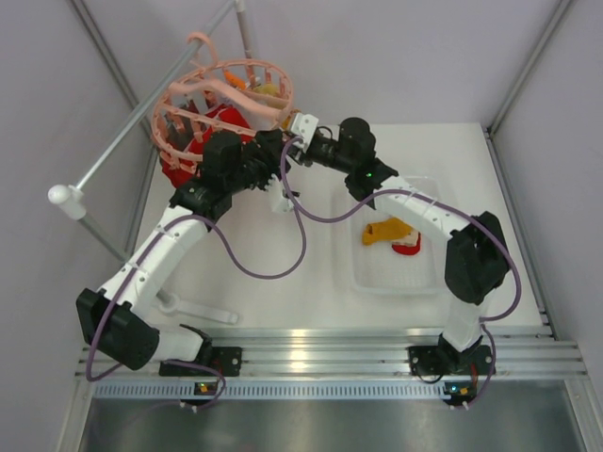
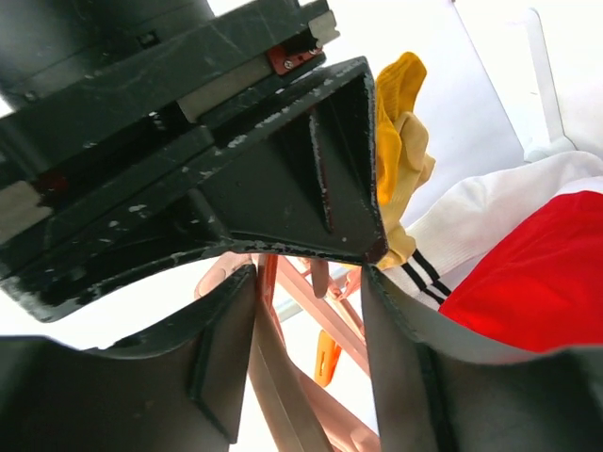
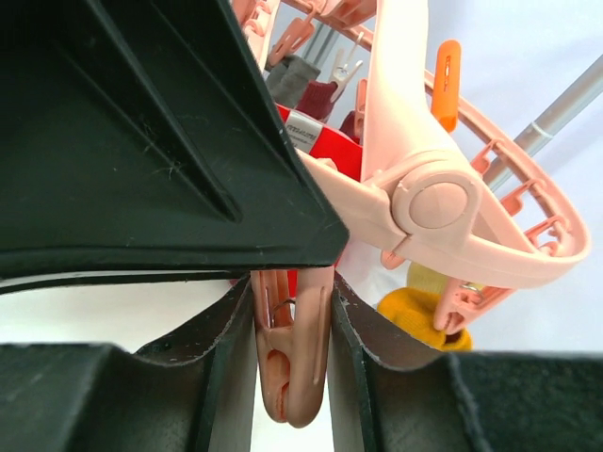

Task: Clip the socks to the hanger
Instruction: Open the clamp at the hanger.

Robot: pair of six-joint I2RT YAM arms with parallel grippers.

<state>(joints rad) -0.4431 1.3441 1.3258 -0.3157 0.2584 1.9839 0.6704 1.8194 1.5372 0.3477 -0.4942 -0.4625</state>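
Now | right gripper [image 3: 292, 301] clamps a peg [image 3: 292, 377] of the hanger [image 3: 415, 122], lengthwise along its fingers | left gripper [image 2: 309, 282] half-open, hold unclear | red sock [image 2: 537, 273] just left of it

Lab: white-walled table [image 1: 311, 292], aluminium rail [image 1: 320, 353]

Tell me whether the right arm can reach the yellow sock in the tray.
Probably not yet: the right tool is shut on a hanger peg. The yellow sock lies uncovered in the tray, so letting go should free the way.

near side of hanger [image 1: 247, 100] hidden behind left arm [image 1: 170, 245], red sock [image 2: 537, 273] cut off at frame edge
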